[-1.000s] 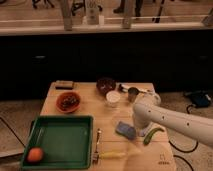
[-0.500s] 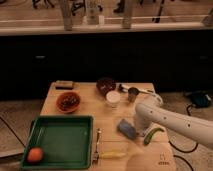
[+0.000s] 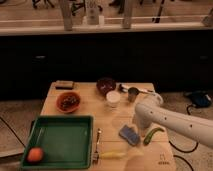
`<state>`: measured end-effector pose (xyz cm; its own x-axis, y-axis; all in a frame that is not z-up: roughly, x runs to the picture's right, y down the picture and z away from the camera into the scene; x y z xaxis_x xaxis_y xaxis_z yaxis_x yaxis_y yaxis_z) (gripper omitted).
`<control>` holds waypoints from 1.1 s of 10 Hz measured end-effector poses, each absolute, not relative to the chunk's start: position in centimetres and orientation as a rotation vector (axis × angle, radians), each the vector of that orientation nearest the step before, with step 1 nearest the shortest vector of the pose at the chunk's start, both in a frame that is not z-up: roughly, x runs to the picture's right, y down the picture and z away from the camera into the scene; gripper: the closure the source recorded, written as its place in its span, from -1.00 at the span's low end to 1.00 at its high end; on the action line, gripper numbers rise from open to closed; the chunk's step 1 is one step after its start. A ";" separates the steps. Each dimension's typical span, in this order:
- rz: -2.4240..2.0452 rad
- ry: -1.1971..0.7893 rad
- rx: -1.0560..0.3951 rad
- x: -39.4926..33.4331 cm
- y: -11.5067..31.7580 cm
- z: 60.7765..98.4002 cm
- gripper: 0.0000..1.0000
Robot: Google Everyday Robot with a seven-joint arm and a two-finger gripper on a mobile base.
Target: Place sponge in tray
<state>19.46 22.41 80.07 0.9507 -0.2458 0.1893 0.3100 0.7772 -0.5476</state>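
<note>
The gripper (image 3: pixel 137 125), at the white arm's (image 3: pixel 175 122) tip and whether wide or narrow I cannot tell, sits just above the blue sponge (image 3: pixel 129 134), which lies on the worktop (image 3: pixel 85 92) right of the green tray (image 3: pixel 62 142), outside it.

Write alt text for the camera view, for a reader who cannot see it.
A small flat blue sponge lies on a wooden table right of a large green plastic tray, not in it; the robot's white arm reaches in from the right, its gripper close beside the sponge.
</note>
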 end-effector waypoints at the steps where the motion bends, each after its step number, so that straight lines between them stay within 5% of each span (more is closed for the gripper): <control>1: -0.297 -0.115 -0.615 19.4 22.2 79.6 0.22; 6: -0.285 -0.134 -0.633 19.7 24.1 81.4 -0.57; 11: -0.279 -0.140 -0.649 18.9 24.6 81.4 -0.60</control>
